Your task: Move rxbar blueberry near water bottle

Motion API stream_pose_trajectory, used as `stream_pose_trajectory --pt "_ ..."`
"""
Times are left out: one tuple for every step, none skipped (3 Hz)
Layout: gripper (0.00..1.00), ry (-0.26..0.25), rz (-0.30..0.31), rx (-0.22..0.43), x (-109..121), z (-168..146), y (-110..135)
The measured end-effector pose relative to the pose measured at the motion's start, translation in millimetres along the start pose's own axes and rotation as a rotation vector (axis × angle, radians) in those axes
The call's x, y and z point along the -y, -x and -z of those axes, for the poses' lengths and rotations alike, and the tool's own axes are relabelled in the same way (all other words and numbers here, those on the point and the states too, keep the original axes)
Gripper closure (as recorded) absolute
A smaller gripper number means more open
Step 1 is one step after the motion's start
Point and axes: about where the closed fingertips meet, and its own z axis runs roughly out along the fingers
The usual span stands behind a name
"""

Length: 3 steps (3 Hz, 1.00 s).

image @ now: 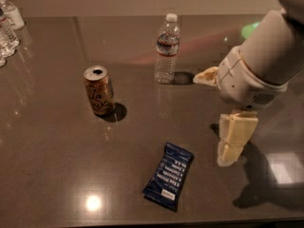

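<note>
The rxbar blueberry (168,175), a flat navy wrapper with white text, lies on the dark table (57,165) at front centre. The water bottle (167,49), clear with a white cap and a dark blue label band, stands upright at the back centre. My gripper (212,119) hangs above the table to the right of the bar and in front of the bottle. It is open and empty, with one cream finger (206,76) pointing left toward the bottle and the other finger (232,139) pointing down at the table.
An open brown can (99,90) stands upright left of centre. Clear bottles with white labels (8,25) stand at the far left edge. The arm's white body (266,61) fills the upper right. The table's front edge runs along the bottom.
</note>
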Motion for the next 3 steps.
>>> stream_pose_trajectory --pt "0.0 0.03 0.044 0.019 -8 -15 12" --pt "0.0 0.086 0.116 0.057 -25 -44 34" --pt "0.0 0.102 0.135 0.067 -30 -52 39"
